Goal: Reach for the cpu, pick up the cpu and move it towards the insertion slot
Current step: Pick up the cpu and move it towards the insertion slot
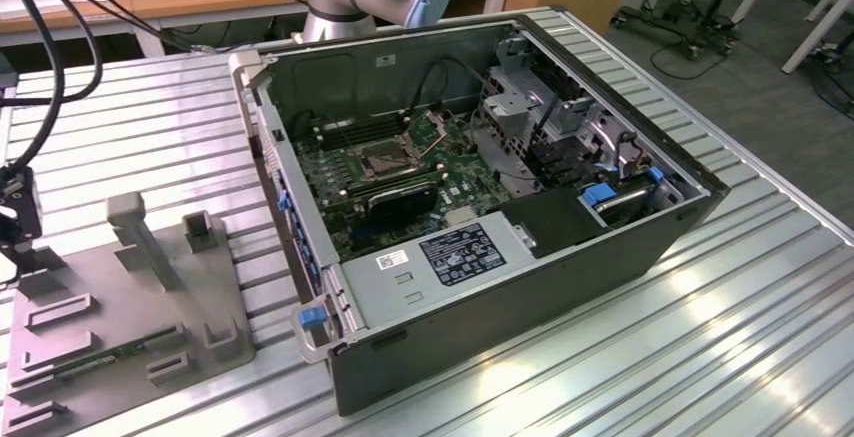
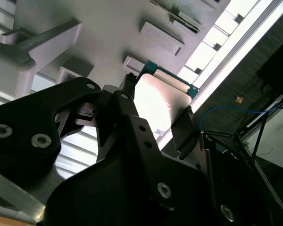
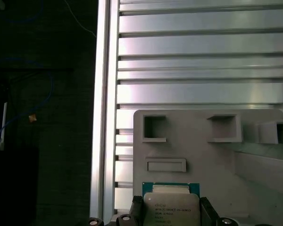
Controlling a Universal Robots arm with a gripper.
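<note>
Snugly, the black end effector [image 3: 172, 210] clasps the square, silvery cpu [image 3: 171, 207].

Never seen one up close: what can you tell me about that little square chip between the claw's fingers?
The cpu is a small, flat square: a shiny silvery metal face with fine print on a thin green board showing as a rim. It sits face up over the grey tray, near its edge. The claw grips it, dark fingers against two opposite sides. It is lifted off the tray.
</note>
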